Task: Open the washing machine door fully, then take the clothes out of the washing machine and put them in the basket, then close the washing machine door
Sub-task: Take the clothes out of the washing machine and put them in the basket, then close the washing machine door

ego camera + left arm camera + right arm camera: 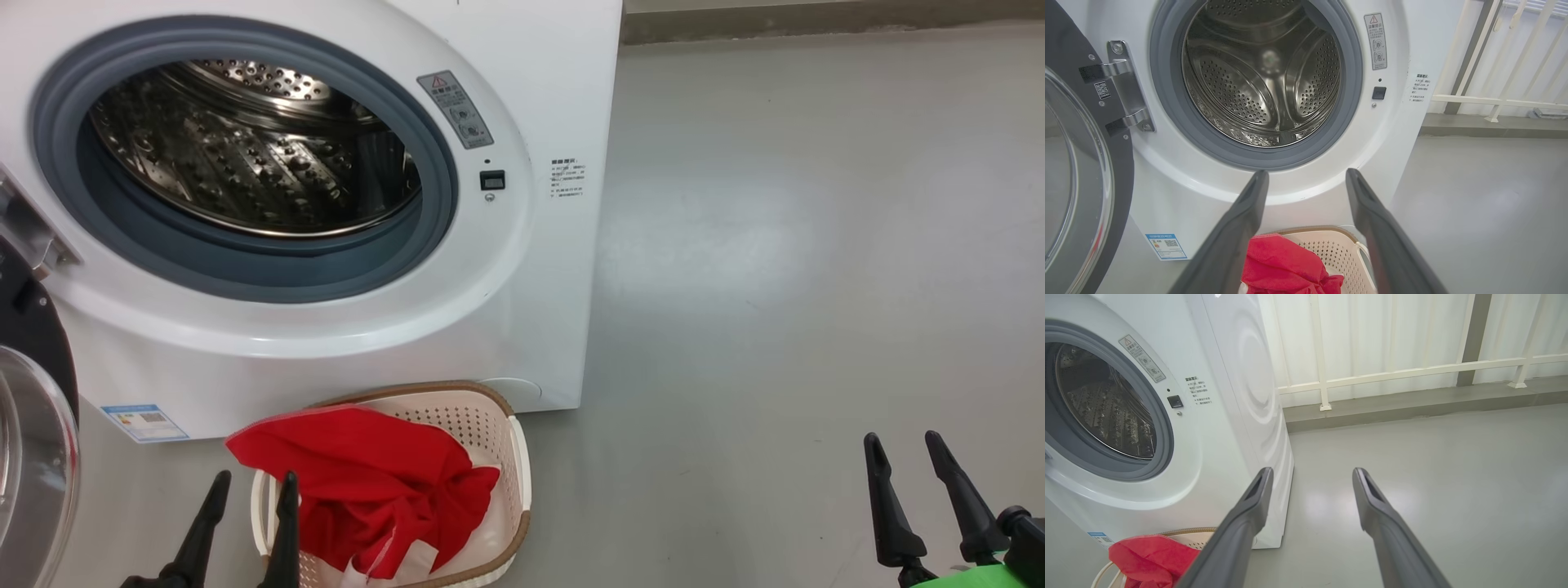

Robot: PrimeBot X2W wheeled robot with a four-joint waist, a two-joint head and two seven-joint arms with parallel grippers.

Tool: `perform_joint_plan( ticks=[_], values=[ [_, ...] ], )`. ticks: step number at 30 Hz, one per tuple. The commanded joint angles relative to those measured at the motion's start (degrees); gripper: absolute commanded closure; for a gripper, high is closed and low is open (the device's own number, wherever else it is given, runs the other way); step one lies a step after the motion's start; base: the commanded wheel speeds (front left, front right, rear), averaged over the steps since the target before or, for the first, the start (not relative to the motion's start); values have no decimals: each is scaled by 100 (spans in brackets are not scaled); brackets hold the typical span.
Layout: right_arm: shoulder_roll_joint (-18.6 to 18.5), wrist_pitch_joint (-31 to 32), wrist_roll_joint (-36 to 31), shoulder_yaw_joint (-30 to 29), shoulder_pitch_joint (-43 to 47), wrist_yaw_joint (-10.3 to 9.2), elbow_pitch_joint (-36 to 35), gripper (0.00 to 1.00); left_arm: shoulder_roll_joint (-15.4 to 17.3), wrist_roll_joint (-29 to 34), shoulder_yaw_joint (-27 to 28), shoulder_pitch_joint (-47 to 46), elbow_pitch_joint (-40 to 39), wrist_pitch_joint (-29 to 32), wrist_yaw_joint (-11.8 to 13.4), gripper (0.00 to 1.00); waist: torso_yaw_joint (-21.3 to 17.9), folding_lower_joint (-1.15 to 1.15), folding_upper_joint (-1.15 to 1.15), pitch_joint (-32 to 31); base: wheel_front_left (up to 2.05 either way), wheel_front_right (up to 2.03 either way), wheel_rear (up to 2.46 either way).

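Washing machine (522,343) mouth unobstructed, door (37,343) aside.

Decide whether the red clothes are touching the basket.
Touching. The head view shows the clothes lying inside the basket, draped over its left rim.

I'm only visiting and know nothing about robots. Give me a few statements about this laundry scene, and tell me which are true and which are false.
1. The washing machine door stands open. True.
2. The clothes lie inside the drum. False: the red clothes lie in the basket, and the drum looks empty.
3. The left gripper is clamped on the clothes. False: it is open, with nothing between its fingers.
4. The basket stands on the floor in front of the washing machine. True.
5. The right gripper is open and holds nothing. True.
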Motion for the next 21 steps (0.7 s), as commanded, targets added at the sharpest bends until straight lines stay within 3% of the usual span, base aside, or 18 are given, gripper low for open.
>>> perform_joint_plan(
  ticks=[1, 21],
  values=[
    [-117, -37, 12, 103, -47, 37, -157, 0, 40, 72, 208, -11, -182, -70, -32, 0, 0, 0, 0, -10, 0, 0, 0],
    [-116, -37, 6, 86, -67, 37, -162, 0, 9, 186, 244, -43, -158, -70, -32, 0, 20, 0, 0, 17, -11, 11, 0]
  ],
)
